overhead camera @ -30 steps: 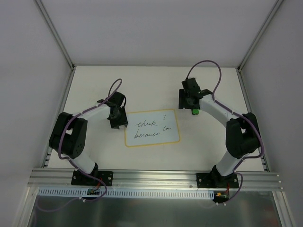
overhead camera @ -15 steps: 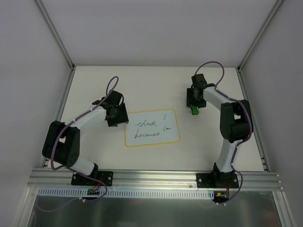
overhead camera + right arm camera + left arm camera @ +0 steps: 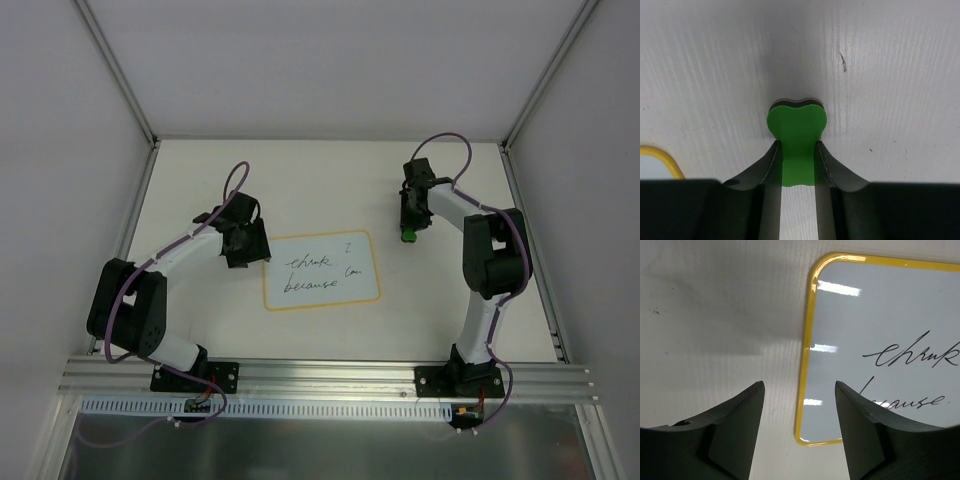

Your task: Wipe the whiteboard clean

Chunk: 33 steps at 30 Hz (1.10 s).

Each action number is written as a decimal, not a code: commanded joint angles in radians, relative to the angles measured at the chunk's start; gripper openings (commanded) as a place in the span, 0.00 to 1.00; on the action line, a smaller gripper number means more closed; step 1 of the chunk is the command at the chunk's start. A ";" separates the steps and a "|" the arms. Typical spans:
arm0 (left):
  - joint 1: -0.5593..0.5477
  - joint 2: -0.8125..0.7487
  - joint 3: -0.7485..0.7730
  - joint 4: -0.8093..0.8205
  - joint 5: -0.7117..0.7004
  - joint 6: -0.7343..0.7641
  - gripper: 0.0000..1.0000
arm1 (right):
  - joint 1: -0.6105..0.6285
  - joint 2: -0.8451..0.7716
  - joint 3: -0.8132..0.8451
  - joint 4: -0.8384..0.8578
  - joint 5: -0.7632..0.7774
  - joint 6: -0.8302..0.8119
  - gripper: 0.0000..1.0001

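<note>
The whiteboard point(image 3: 321, 270) lies flat mid-table, white with a yellow border and black handwriting. In the left wrist view its left edge and near-left corner point(image 3: 805, 390) sit between my open left fingers. My left gripper point(image 3: 246, 250) hovers at the board's upper-left corner, open and empty point(image 3: 799, 410). The green block eraser point(image 3: 409, 236) lies right of the board's far right corner. My right gripper point(image 3: 411, 222) is shut on the green block point(image 3: 797, 135), squeezing it so it bulges past the fingertips, low on the table.
White walls and metal frame posts point(image 3: 118, 70) enclose the table on three sides. An aluminium rail point(image 3: 320, 375) runs along the near edge by the arm bases. A yellow corner of the board point(image 3: 660, 156) shows at the left of the right wrist view.
The right arm moved right and down and its gripper closed on the green block. The left gripper rose slightly and opened wider.
</note>
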 commanded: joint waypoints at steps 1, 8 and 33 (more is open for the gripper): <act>0.008 0.016 -0.001 -0.001 0.008 0.010 0.59 | 0.008 -0.035 0.011 -0.015 0.030 -0.004 0.12; 0.008 0.108 0.040 -0.001 0.000 0.006 0.51 | 0.143 -0.150 -0.021 -0.013 0.028 0.034 0.04; 0.004 0.212 0.011 0.008 0.071 -0.066 0.00 | 0.522 0.079 0.046 -0.013 0.096 0.260 0.00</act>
